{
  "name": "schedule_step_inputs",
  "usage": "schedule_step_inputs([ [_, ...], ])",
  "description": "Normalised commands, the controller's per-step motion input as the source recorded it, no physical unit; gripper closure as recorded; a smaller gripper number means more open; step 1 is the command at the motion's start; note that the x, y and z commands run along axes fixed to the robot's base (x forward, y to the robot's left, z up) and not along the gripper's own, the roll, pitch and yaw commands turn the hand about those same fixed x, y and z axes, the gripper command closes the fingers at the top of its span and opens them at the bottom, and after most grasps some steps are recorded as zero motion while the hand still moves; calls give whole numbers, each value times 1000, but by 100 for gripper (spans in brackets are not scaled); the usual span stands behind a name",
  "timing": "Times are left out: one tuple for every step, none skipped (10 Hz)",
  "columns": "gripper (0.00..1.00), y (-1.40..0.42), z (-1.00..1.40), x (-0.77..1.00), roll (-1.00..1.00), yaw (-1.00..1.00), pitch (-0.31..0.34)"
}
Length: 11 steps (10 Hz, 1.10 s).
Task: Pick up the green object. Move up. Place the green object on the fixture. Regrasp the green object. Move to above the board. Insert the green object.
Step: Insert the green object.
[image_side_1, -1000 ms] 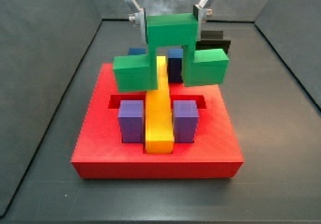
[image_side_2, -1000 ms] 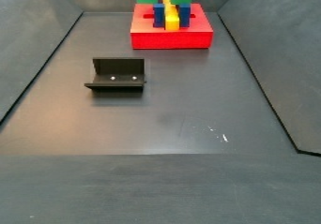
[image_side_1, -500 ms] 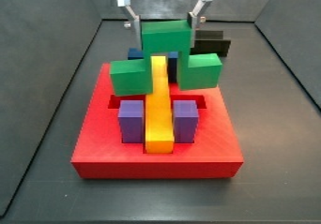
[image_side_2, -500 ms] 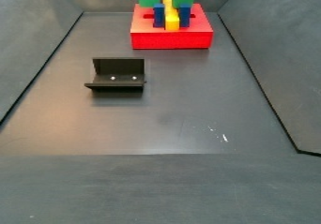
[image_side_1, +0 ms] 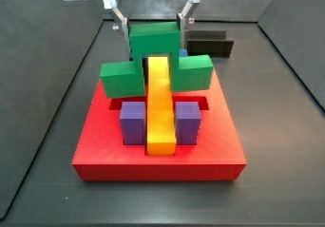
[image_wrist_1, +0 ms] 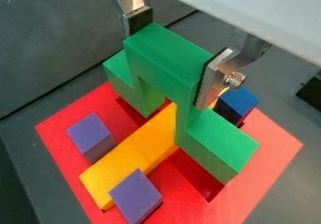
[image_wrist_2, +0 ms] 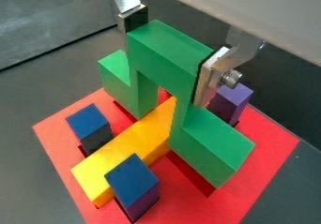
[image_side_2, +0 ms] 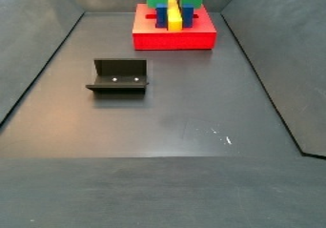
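1. Large flat red rectangular plastic board [image_side_1: 159, 147] sits on the dark surface [image_side_2: 166, 108] at its far end. It carries a long yellow plastic bar [image_side_1: 159, 103] down the middle w/ two purple blocks [image_side_1: 133, 120] either side at the near end, plus two blue blocks [image_wrist_1: 237, 103] further back.
2. Bright green plastic object [image_wrist_1: 170, 64], wide bar w/ chunky raised middle, straddles the yellow bar over the board's middle. Its two legs reach down either side of the bar; can't tell if fully seated.
3. Gripper [image_wrist_1: 175, 42] is directly above the board; its flat silver fingers [image_wrist_1: 216, 73] are clamped on the green object's raised middle in both wrist views.
4. Small black box-like fixture [image_side_2: 118, 75] stands alone on the surface, well apart from the board, nothing in it.
5. No readable writing anywhere.
6. Gripper body is cut off in wrist views. In a side view the far pieces [image_side_2: 173, 1] are too small to make out well.
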Motion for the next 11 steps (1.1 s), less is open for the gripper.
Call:
schedule_step_inputs([
  [100,0,-183,146,-9,0,-101],
  [100,0,-166,140,-6,0,-89],
  [100,0,-117,146,-4,0,-51],
  [100,0,-89,100,0,0,0],
  [100,0,-111,63,0,0,0],
  [100,0,-120,6,17,-111,14],
  [100,-31,-103,0,49,-254,50],
  [100,-20,-109,51,36,-311,83],
  [100,0,-89,31,7,-326,99],
  [100,0,-40,17,0,-191,66],
  [100,0,-23,0,0,11,0],
])
